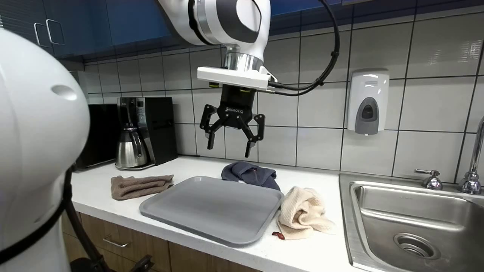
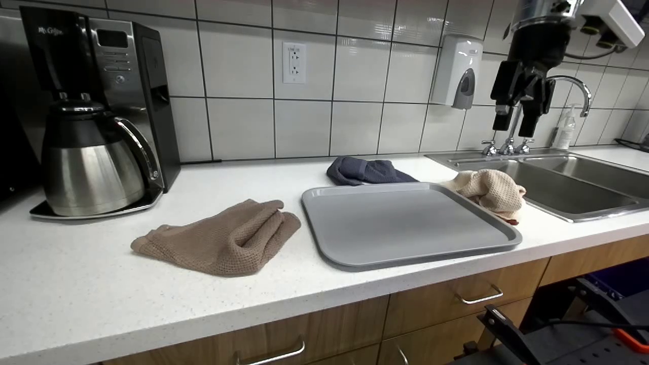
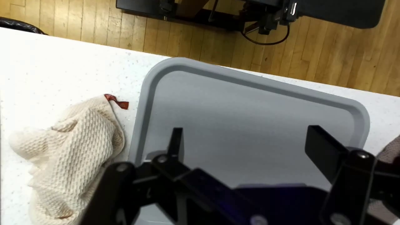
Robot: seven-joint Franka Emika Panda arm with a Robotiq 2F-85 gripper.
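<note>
My gripper (image 1: pixel 229 151) is open and empty, held high above the counter with its fingers pointing down. It also shows in an exterior view (image 2: pixel 515 129) and, with fingers wide apart, in the wrist view (image 3: pixel 245 129). Below it in the wrist view lies a grey tray (image 3: pixel 218 100), bare and flat on the counter. A crumpled beige towel (image 1: pixel 302 211) with a red tag (image 3: pixel 117 101) lies at the tray's sink-side edge. A dark blue towel (image 2: pixel 370 171) is bunched behind the tray, out of the wrist view. A folded brown towel (image 2: pixel 228 238) lies on the coffee-maker side.
A coffee maker with a steel carafe (image 2: pixel 96 162) stands near the tiled wall. A steel sink (image 1: pixel 351 226) with a faucet (image 1: pixel 474 158) is at the opposite end. A soap dispenser (image 1: pixel 368 102) hangs on the wall. The tray lies near the counter's front edge.
</note>
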